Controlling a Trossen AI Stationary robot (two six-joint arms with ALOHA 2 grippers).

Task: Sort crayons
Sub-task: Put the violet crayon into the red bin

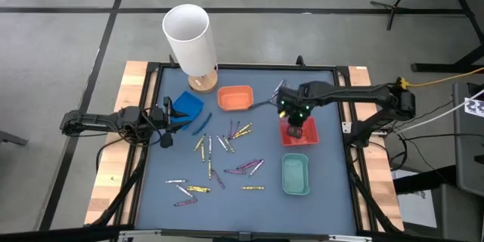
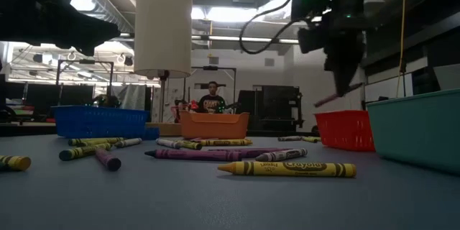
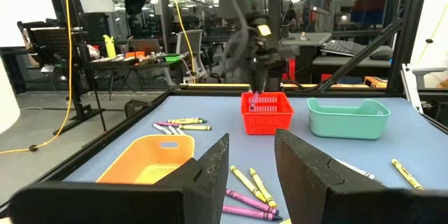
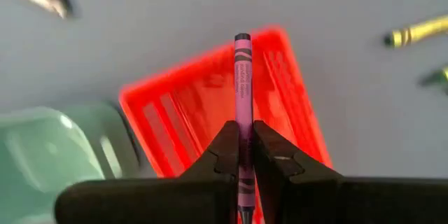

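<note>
Above the red tray (image 1: 300, 133) on the right side of the table, the right gripper (image 4: 243, 155) hangs with its two fingers pressed together on a purple crayon (image 4: 242, 84). The crayon runs lengthwise between the fingers and sticks out beyond their tips, pointing down over the tray's open inside; in the low view it shows as a tilted stick (image 2: 338, 95) in the air above the tray's rim, not touching it. Just beside the red tray, nearer the table's front edge, lies the green tray (image 1: 296, 175). The orange tray (image 1: 235, 97) sits toward the back, in the middle, and the blue tray (image 1: 186, 106) is at the left. The rest of the crayons (image 1: 227, 159), yellow, purple and pale ones, lie scattered flat on the grey table top (image 1: 325, 121) between the trays. A white cylinder (image 1: 190, 36) stands upright at the back edge. The left gripper (image 1: 165, 118) waits at the left side, beside the blue tray, its fingers (image 3: 210, 175) apart and holding nothing.
</note>
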